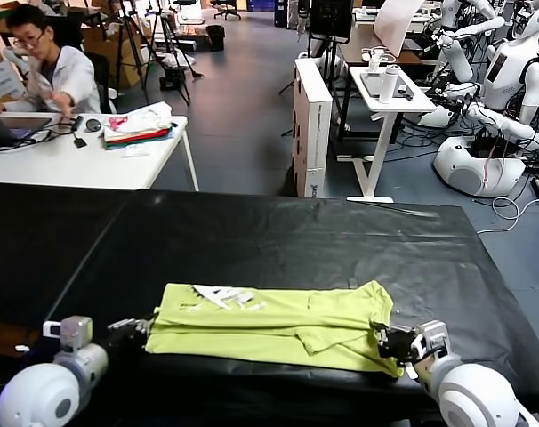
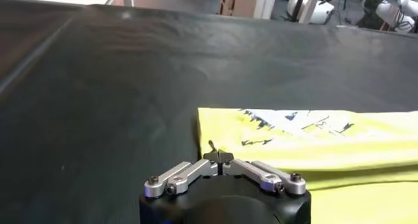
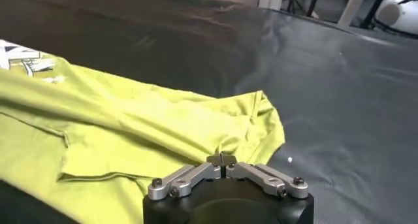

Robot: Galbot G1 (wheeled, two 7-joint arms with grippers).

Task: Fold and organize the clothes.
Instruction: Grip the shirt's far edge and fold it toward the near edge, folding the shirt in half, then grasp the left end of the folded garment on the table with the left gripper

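The clothes are one lime-yellow T-shirt [image 1: 278, 325] folded into a long band across the near part of the black table [image 1: 252, 240], with its white print [image 1: 223, 296] showing on top. My left gripper [image 1: 134, 331] is at the shirt's left end. In the left wrist view its fingertips [image 2: 219, 155] are closed together on the middle of the cloth's left edge. My right gripper [image 1: 387, 341] is at the middle of the shirt's right end. In the right wrist view it [image 3: 222, 158] is open where the fabric [image 3: 130, 134] puckers.
Behind the black table are a white desk [image 1: 74, 165] with a seated person [image 1: 52, 62], a laptop and a colourful cloth pile [image 1: 138, 124]. A cardboard box [image 1: 311, 124], a white stand [image 1: 385, 98] and other robots [image 1: 492, 133] stand farther back.
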